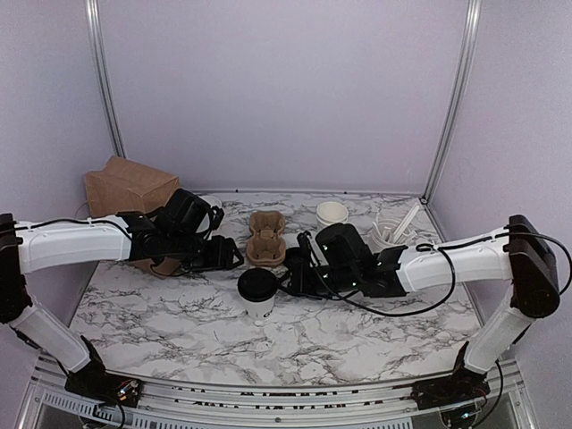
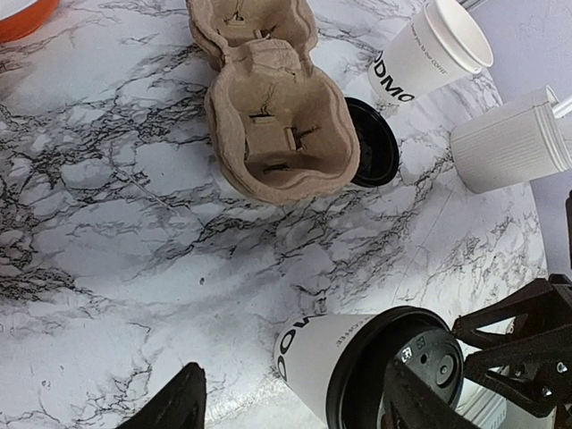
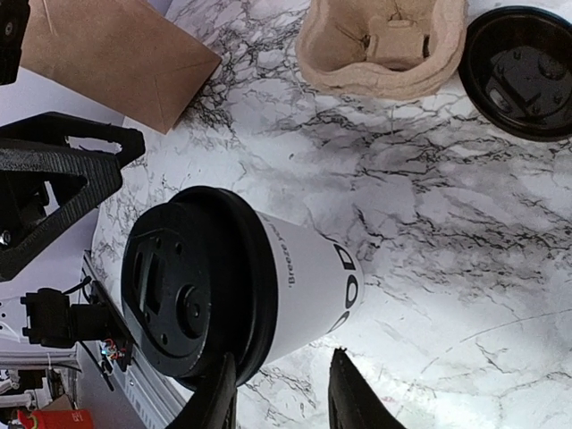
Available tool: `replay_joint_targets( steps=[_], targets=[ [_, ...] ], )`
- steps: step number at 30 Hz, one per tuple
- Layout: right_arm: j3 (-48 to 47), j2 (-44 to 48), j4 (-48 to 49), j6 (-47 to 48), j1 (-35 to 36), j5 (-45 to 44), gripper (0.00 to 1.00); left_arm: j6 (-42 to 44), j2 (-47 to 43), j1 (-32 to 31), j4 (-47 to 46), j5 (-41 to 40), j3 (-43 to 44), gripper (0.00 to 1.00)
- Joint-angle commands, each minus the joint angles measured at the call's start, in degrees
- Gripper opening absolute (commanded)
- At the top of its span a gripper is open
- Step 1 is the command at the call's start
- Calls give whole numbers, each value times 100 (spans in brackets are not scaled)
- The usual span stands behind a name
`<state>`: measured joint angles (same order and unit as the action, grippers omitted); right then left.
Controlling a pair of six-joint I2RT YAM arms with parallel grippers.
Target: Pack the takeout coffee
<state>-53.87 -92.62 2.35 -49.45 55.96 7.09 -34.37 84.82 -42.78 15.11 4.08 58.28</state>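
Takeout coffee [image 1: 257, 290] stands upright and lidded at centre frame on the table [image 1: 161, 313], just below the pulp carrier [image 1: 266, 237]. Right end effector [image 3: 281, 380] is parted and grasps nothing, with one finger by the lid rim. Left end effector [image 2: 290, 398] is likewise released, close by. Risk: closing off-centre could tip the cup or pop its lid, and the two crowded arms could clash.

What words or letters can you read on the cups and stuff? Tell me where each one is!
"DMO": big dark letters on the lidless white cup; the small line beside them is too tiny to read.
"Breez": small print on the takeout coffee; the rest cannot be made out.
"D" and "O": big letters on that same cup.
Raised marks on its black lid: unreadable.
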Motion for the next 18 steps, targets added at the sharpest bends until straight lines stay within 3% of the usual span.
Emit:
replay_joint_targets(
  steps=[1, 18],
  targets=[
    [-303, -84, -98, 103, 59, -103, 34, 85, 163, 11, 57, 199, -29, 67],
    [-708, -424, -219, 295, 64, 3, 32, -79, -64, -145, -67, 211, -467, 63]
  ],
)
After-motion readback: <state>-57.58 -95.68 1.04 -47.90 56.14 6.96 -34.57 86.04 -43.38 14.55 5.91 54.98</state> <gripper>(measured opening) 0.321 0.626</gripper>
